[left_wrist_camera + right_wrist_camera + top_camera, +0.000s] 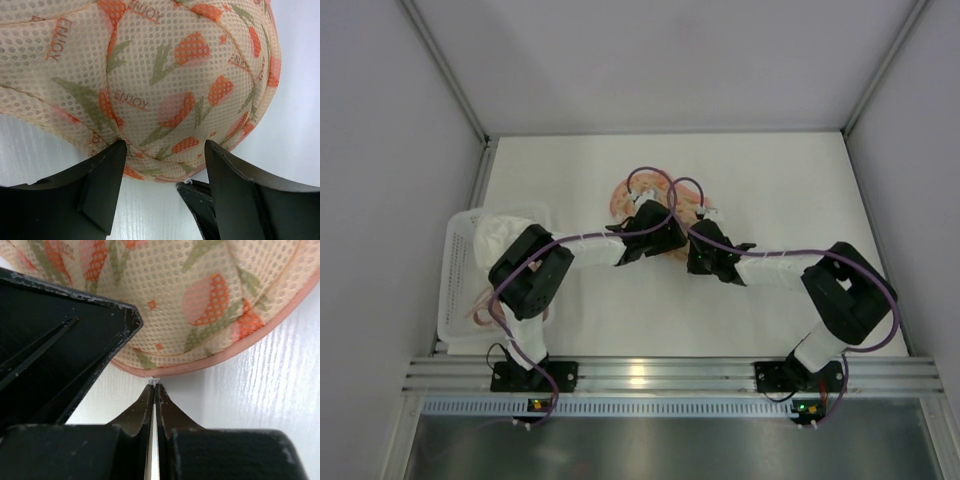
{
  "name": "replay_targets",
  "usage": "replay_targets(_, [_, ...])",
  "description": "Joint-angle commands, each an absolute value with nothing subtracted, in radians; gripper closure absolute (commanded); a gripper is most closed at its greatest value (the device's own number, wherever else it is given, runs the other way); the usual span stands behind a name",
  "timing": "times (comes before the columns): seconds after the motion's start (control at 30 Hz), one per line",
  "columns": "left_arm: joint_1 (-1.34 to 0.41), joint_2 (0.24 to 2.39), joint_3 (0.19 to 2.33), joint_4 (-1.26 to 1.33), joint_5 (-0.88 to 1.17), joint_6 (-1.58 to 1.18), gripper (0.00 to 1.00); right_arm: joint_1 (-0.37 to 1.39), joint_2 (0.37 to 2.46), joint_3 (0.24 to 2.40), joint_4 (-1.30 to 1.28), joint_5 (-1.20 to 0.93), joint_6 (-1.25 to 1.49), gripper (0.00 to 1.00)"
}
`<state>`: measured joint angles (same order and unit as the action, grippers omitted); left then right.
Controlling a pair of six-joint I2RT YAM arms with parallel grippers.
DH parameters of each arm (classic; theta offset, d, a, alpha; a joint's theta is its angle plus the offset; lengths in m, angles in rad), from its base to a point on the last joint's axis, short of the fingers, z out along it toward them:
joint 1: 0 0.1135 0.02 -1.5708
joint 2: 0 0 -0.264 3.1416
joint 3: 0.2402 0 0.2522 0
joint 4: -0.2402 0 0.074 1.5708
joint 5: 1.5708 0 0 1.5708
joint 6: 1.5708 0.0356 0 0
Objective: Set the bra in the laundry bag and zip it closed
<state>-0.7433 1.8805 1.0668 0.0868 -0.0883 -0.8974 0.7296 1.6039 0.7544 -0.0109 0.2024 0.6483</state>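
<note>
While the left claw (165, 150) stands part shut, with its fingers holding the lower curve of the laundry bag (160, 75), seemingly to steady it on the bench (295, 125), the right claw (154, 389) is pinched tight on a tiny white tab (154, 381) at the pink zip edge (240, 346). The tab is probably the zip pull, gripped for drawing along. The bag sits mid-bench; the bra is nowhere visible, so I judge it is already inside.
</note>
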Motion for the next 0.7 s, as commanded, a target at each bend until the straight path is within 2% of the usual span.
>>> replay_targets(0.0, [-0.735, 1.872, 1.045, -0.077, -0.195, -0.904, 0.29, 0.701, 1.594, 0.778, -0.089, 0.288, 0.578, 1.00])
replay_targets(0.4, [-0.687, 1.867, 1.016, -0.132, -0.230, -0.867, 0.29, 0.589, 1.606, 0.746, -0.083, 0.318, 0.526, 1.00])
replay_targets(0.67, [-0.666, 1.847, 1.026, -0.158, -0.218, -0.707, 0.30, 0.500, 1.624, 0.791, -0.035, 0.291, 0.460, 1.00])
